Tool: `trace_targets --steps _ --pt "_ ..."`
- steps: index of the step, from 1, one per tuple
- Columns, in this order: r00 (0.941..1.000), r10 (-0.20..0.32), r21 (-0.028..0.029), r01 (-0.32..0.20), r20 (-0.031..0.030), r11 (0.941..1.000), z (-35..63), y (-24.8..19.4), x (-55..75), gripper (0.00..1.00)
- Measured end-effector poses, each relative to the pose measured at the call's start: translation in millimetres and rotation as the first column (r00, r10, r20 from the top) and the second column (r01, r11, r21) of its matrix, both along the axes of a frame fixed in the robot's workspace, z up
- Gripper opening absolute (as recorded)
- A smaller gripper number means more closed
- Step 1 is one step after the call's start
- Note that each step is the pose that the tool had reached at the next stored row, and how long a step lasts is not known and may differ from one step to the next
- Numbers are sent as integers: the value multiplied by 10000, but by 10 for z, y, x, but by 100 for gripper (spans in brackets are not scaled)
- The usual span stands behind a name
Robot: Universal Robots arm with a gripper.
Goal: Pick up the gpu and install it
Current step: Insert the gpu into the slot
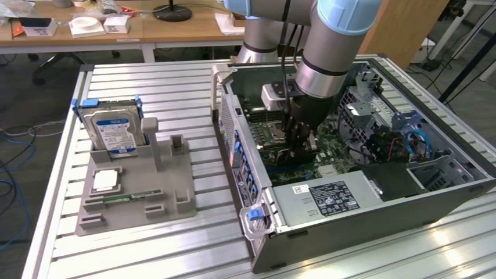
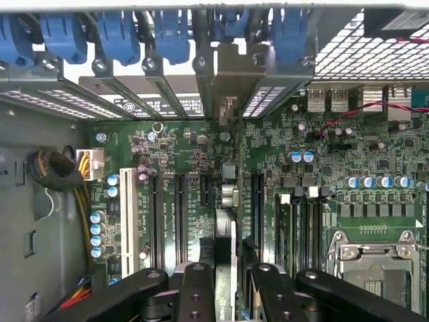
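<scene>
On the exterior view's left, a grey holder sits on the slatted surface and keeps spare parts upright and apart so each can be gripped cleanly: a hard drive stands in its rear slot, a small square chip lies flat in front, and a memory stick rests in a groove. Other slots on the holder stand empty.

To the right, the computer case lies with its side off, so the arm can come straight down on the green board.

The tool is low inside the case, its fingers clamped on the card, a thin strip seen edge-on. The card is held on edge, in line with the long black slots, its metal end plate close to the case's rear openings, as seating it would need.

Whether the lower edge has entered a slot is hard to make out; the fingers hide that end. In the exterior view the arm covers most of the card.
</scene>
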State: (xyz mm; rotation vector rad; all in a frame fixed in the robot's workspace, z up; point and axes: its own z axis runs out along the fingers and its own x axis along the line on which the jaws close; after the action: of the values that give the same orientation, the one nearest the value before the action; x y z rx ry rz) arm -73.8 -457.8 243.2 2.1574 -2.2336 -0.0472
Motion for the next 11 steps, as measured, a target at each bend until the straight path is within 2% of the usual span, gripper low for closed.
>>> trace_targets --steps 11 --pt "10000 2 1 -2 1 10000 -1 0 1 26"
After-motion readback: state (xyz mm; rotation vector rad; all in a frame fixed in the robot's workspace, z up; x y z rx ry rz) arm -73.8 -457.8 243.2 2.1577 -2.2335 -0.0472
